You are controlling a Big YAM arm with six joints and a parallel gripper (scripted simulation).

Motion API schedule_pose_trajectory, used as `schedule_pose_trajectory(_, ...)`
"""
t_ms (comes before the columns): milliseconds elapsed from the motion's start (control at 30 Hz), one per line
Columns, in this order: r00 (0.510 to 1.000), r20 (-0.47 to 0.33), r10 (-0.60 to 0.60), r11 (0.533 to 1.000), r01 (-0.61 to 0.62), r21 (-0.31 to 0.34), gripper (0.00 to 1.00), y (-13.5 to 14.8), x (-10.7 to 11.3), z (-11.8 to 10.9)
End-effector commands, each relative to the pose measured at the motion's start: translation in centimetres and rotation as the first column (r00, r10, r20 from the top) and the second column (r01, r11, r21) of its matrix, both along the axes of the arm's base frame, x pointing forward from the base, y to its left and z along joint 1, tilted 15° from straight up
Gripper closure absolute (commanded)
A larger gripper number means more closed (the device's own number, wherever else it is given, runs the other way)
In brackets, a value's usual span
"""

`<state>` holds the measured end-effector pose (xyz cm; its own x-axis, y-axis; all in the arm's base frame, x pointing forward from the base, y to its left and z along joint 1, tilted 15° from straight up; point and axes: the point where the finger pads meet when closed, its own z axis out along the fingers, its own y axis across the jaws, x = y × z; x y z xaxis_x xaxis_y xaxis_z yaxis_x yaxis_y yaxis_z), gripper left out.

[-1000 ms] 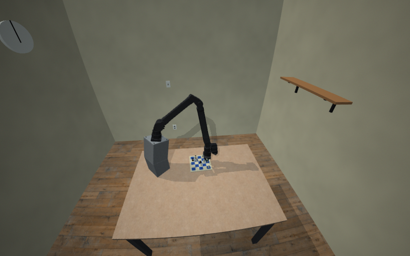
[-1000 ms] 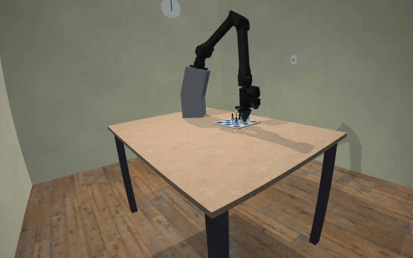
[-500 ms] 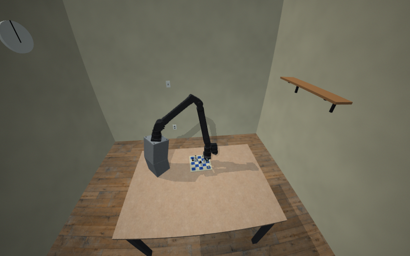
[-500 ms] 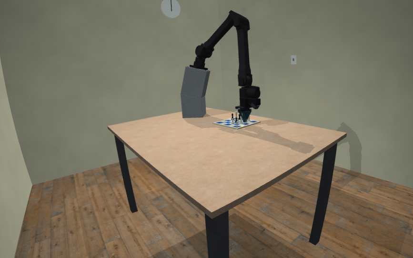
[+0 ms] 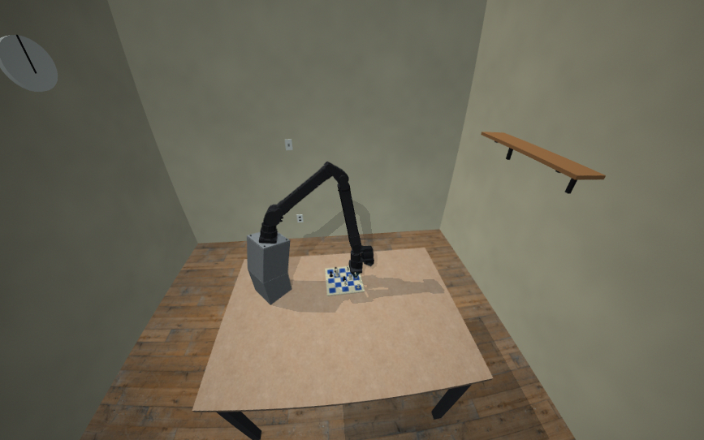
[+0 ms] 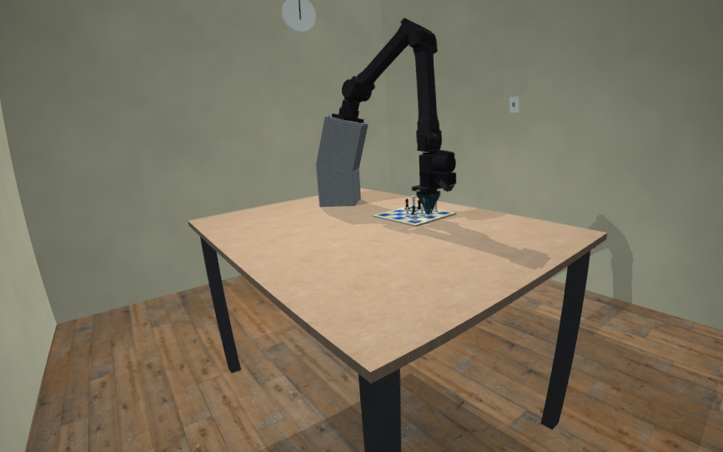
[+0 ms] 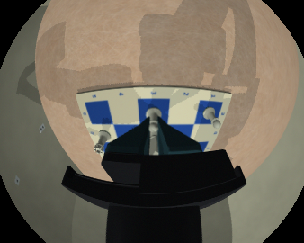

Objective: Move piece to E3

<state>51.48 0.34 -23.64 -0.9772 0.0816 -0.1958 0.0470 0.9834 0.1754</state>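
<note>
A black robot arm is reaching down over a small blue and cream chessboard that is lying on a tan table, toward the back edge and near the grey pedestal. Its gripper is clenching a pale, slender chess piece with a rounded head, standing upright on a blue square in the row along the board's edge nearest the wrist camera. Two more pale pieces are standing either side of it, well apart.

Matt, pale wood-grain table top — worn plank floor — and a smooth matt-black plastic-looking arm.
</note>
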Motion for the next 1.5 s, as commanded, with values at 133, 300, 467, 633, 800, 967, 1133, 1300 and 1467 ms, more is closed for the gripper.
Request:
schedule_pose_trajectory(133,1.0,0.029,0.011,1.0,-0.011,-0.005,1.0,0.7,1.3,0.9)
schedule_pose_trajectory(300,1.0,0.028,0.011,1.0,-0.011,-0.005,1.0,0.7,1.3,0.8)
schedule_pose_trajectory(467,1.0,0.021,0.01,1.0,-0.01,-0.004,1.0,0.7,1.1,0.0)
schedule_pose_trajectory(633,1.0,0.028,0.008,1.0,-0.008,-0.004,1.0,0.7,1.2,0.1)
schedule_pose_trajectory(800,0.999,0.035,0.009,1.0,-0.009,-0.004,1.0,0.7,1.5,0.4)
schedule_pose_trajectory(967,1.0,0.026,0.009,1.0,-0.008,-0.004,1.0,0.8,1.2,-0.1)
schedule_pose_trajectory(1133,1.0,0.028,0.009,1.0,-0.009,-0.004,1.0,0.8,1.2,0.0)
schedule_pose_trajectory(1300,1.0,0.028,0.009,1.0,-0.009,-0.004,1.0,0.8,1.2,0.0)
schedule_pose_trajectory(1467,1.0,0.028,0.009,1.0,-0.009,-0.004,1.0,0.8,1.2,0.0)
